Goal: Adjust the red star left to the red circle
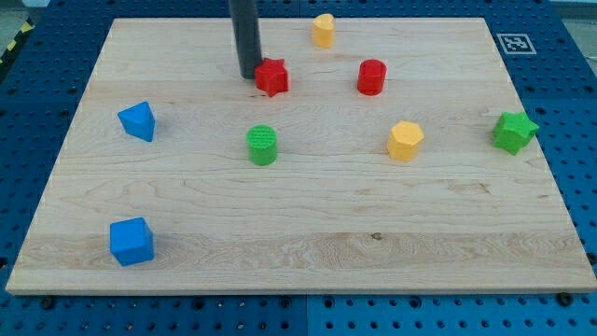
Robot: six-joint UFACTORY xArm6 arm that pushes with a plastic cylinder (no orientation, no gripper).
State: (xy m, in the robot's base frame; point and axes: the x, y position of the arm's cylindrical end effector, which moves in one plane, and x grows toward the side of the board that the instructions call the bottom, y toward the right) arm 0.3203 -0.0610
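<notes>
The red star [272,77] lies on the wooden board [298,233] near the view's top, left of centre. The red circle [371,77] stands to its right, about a hundred pixels away and level with it. My tip [250,75] is the lower end of a dark rod coming down from the view's top. It sits right against the red star's left side, touching it or nearly so.
A yellow block [323,30] is above and between the two red blocks. A green circle [262,145] is below the red star. A yellow hexagon [405,140], a green star [514,132] and two blue blocks [137,120] [131,242] lie elsewhere.
</notes>
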